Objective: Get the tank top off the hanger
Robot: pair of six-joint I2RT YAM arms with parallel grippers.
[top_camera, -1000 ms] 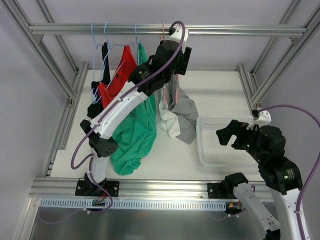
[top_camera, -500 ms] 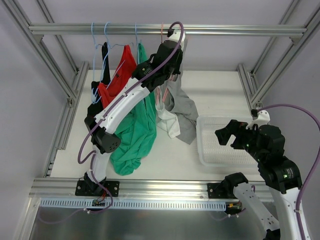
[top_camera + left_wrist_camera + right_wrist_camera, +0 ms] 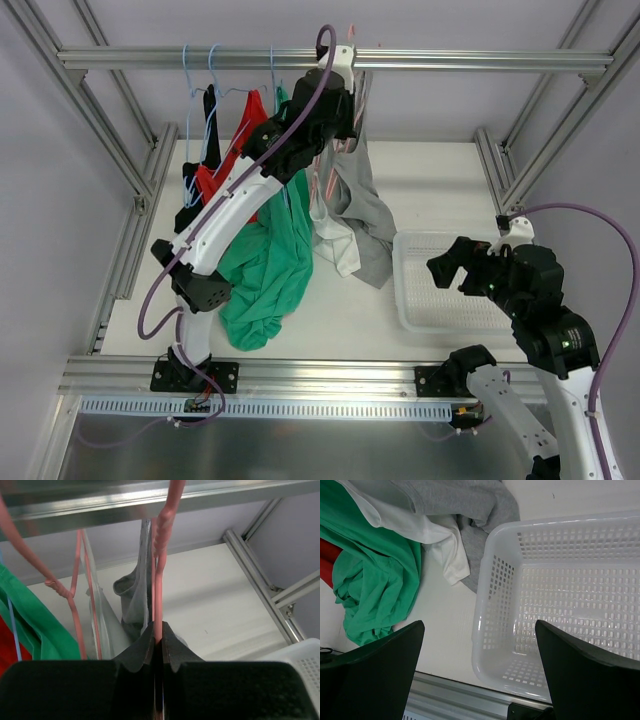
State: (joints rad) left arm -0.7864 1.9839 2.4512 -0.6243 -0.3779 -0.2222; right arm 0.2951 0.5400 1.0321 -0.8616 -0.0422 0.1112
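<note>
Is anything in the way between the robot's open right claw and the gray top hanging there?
Nothing visible blocks it. The right gripper hangs open above the white basket, and the gray tank top droops just past the basket's left rim. The left gripper is shut on the pink hanger.

White table [image 3: 430, 180]: flat, matte top, bordered left and right by aluminium rails.
- White perforated plastic basket [image 3: 420, 290], lower right of the overhead view, standing flat near the table's front edge.
- Green garment [image 3: 265, 290], lower end heaped in folds at centre left.
- White garment [image 3: 340, 250], hem resting at centre, just right of the green heap.
- Gray garment [image 3: 375, 250], hem bunched on the tabletop, touching the white garment and just beside the basket's left wall.
</note>
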